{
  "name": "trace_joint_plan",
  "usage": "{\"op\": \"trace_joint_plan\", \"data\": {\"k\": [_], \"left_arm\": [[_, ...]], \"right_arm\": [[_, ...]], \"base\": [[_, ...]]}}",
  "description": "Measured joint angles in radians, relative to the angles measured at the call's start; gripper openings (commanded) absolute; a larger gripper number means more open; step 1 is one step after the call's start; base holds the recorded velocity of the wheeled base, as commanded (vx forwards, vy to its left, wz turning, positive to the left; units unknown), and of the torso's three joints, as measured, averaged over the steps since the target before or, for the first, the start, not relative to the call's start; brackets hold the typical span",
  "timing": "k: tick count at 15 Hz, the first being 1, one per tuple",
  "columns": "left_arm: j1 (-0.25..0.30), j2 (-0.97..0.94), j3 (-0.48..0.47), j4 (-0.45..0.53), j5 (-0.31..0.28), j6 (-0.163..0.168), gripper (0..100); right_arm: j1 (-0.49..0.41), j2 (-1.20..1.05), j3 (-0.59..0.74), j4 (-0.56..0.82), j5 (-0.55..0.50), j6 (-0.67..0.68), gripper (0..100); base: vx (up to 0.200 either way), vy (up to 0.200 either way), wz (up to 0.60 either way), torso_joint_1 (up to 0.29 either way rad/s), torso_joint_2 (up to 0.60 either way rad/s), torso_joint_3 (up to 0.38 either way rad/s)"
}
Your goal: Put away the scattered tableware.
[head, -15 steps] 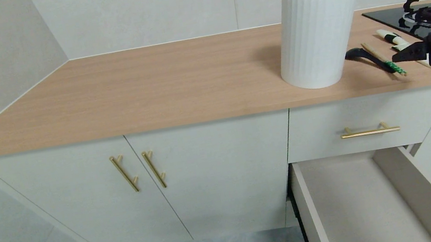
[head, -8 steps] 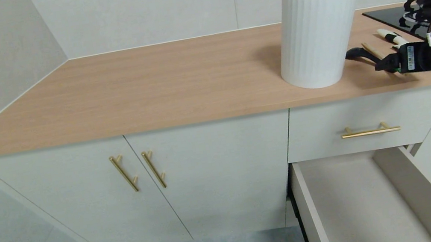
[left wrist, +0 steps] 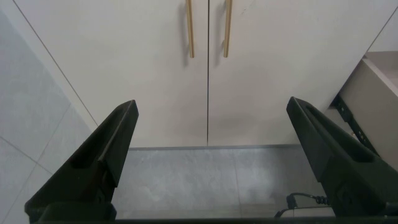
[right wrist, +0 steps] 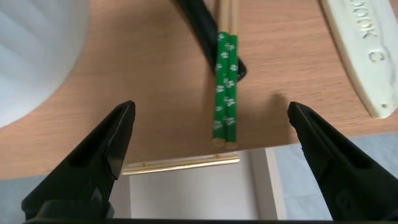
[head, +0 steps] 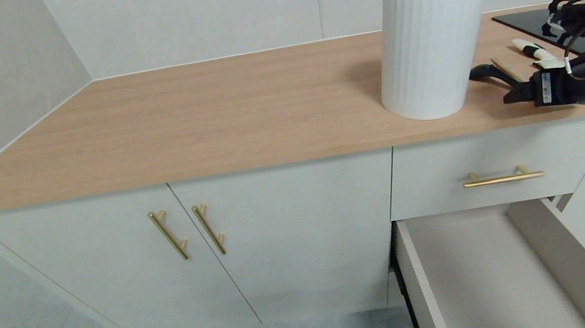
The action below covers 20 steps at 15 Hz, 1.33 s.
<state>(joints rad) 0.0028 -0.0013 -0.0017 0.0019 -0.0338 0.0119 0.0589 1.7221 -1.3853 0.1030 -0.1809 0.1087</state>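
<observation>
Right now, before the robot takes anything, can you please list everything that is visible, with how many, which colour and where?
holder: one, white with black top, upright on the counter
counter: one, light wood
chopsticks: two, wooden with green ends, side by side, right of the holder
black utensil: one, crossing under the chopsticks
white utensil: one, cream, beside the chopsticks, apart from them
stove: one, black, counter's far right
cupboard doors: two, pale, gold handles, shut
upper drawer: one, pale, shut
lower drawer: one, pale, pulled open
right pincer: one, black, open, over the chopsticks' green ends
left pincer: one, black, open, facing the cupboard doors
</observation>
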Motion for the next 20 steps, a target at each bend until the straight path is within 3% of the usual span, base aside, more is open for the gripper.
{"op": "trace_joint_plan", "data": {"k": [3,4,15,20], "left_arm": [[0.000,0.000,0.000,0.000,0.000,0.000,100],[0.000,0.000,0.000,0.000,0.000,0.000,100],[0.000,0.000,0.000,0.000,0.000,0.000,100],[0.000,0.000,0.000,0.000,0.000,0.000,100]], "right_arm": [[-0.004,0.003,0.000,0.001,0.000,-0.001,100],[-0.004,0.003,0.000,0.001,0.000,-0.001,0],[-0.017,-0.043,0.011,0.010,0.000,-0.004,0],[-0.013,-0.163,0.099,0.053,0.017,-0.004,0]], "base": [[0.000,0.000,0.00,0.000,0.00,0.000],[0.000,0.000,0.00,0.000,0.00,0.000],[0.000,0.000,0.00,0.000,0.00,0.000],[0.000,0.000,0.00,0.000,0.00,0.000]]}}
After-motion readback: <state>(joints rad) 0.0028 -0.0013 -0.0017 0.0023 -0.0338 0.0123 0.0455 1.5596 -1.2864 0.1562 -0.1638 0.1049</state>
